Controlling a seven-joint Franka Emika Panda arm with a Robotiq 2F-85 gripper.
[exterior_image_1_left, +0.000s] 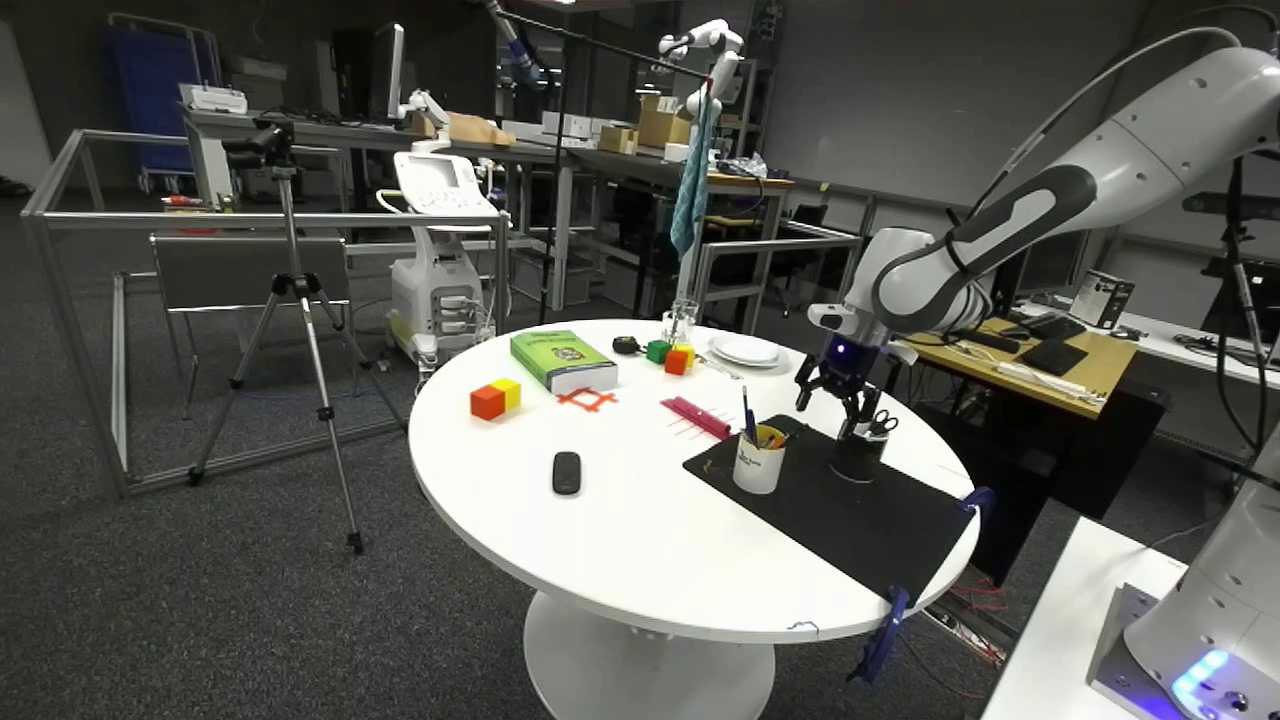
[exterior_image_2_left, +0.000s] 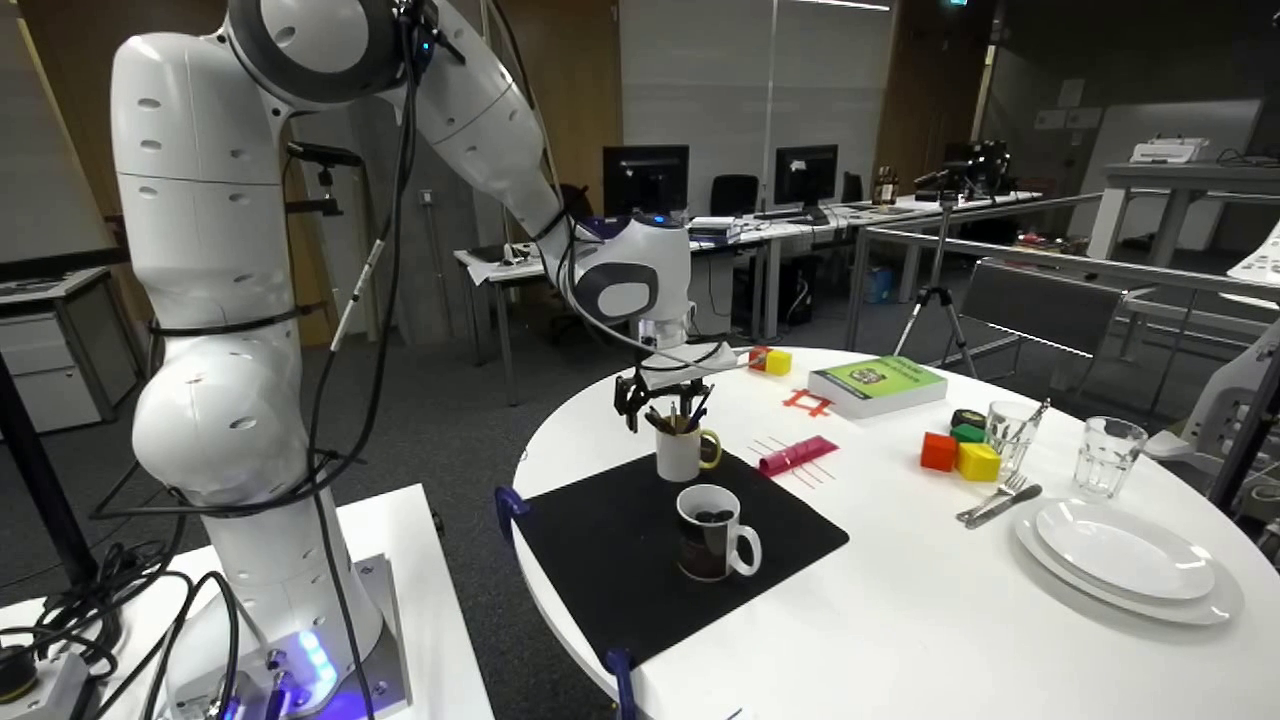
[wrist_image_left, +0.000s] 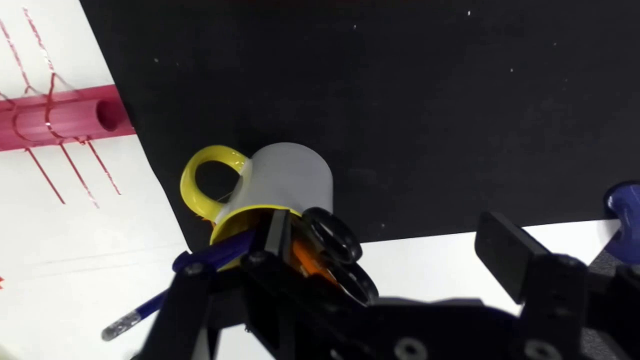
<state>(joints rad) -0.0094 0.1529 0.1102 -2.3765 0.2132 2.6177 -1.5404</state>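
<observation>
My gripper (wrist_image_left: 395, 250) is open and empty, pointing down at the mug; it also shows in both exterior views (exterior_image_1_left: 828, 408) (exterior_image_2_left: 660, 405). A white mug (wrist_image_left: 295, 175) with a yellow handle and rim stands on the black mat (wrist_image_left: 375, 100). It holds blue pens (wrist_image_left: 215, 255), an orange item (wrist_image_left: 312, 260) and black scissors handles (wrist_image_left: 334, 235). One finger overlaps the mug's opening among these items; whether it touches them I cannot tell. The other finger is over the white table strip. A dark mug (exterior_image_2_left: 705, 560) with a white handle stands on the mat in both exterior views (exterior_image_1_left: 857, 465).
A pink tube (exterior_image_2_left: 797, 455) with red wires lies beside the mat. A green book (exterior_image_1_left: 570, 365), coloured blocks (exterior_image_2_left: 938, 452), glasses (exterior_image_2_left: 1108, 455), stacked plates (exterior_image_2_left: 1120, 545), cutlery (exterior_image_2_left: 1003, 500) and a black device (exterior_image_1_left: 566, 473) are on the round table. Blue clamps (exterior_image_1_left: 885, 635) grip the mat's edge.
</observation>
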